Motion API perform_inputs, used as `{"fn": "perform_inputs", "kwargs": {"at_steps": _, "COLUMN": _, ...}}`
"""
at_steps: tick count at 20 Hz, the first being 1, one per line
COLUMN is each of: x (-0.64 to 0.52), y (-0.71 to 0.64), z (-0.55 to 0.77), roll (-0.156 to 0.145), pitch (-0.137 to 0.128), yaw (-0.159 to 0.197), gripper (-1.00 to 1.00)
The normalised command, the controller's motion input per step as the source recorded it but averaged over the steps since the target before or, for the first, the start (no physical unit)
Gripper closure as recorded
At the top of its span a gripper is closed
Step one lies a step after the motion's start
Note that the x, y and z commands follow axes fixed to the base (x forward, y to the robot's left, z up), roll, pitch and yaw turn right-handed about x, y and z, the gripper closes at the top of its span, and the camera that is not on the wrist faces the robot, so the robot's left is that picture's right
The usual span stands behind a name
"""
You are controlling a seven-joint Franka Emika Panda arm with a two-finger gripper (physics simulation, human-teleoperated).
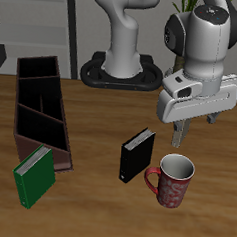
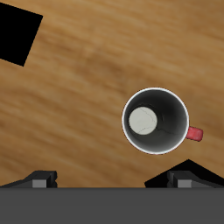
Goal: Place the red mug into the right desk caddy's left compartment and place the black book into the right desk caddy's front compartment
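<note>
Wood-grain table (image 1: pixel 100 119), matt; glossy glazed red mug (image 1: pixel 173 182); matt black book (image 1: pixel 137 156); smooth pale plastic-looking gripper (image 1: pixel 180 135) housing.

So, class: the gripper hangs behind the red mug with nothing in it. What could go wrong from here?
1. The gripper is behind the red mug; a finger may hit the rim and tip it.
2. The black book stands upright beside the mug's handle, so it could be knocked over.

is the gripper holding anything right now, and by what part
Nothing is held: the gripper hangs open behind the red mug, clear of its rim and handle.
</note>
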Motion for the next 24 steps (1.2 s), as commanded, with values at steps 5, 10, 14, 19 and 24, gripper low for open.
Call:
{"fn": "perform_inputs", "kwargs": {"at_steps": 5, "x": 0.09, "y": -0.26, "z": 0.09, "roll": -0.028, "pitch": -0.009, "yaw": 0.155, "gripper": -1.0}}
{"fn": "perform_inputs", "kwargs": {"at_steps": 10, "x": 0.03, "y": -0.08, "z": 0.01, "roll": 0.035, "pitch": 0.017, "yaw": 0.117, "gripper": -1.0}}
{"fn": "perform_inputs", "kwargs": {"at_steps": 14, "x": 0.03, "y": -0.06, "z": -0.04, "roll": 0.046, "pitch": 0.018, "yaw": 0.105, "gripper": -1.0}}
{"fn": "perform_inputs", "kwargs": {"at_steps": 19, "x": 0.04, "y": -0.03, "z": -0.06, "roll": 0.063, "pitch": 0.036, "yaw": 0.056, "gripper": -1.0}}
{"fn": "perform_inputs", "kwargs": {"at_steps": 24, "x": 0.06, "y": -0.05, "z": -0.04, "roll": 0.073, "pitch": 0.046, "yaw": 0.098, "gripper": -1.0}}
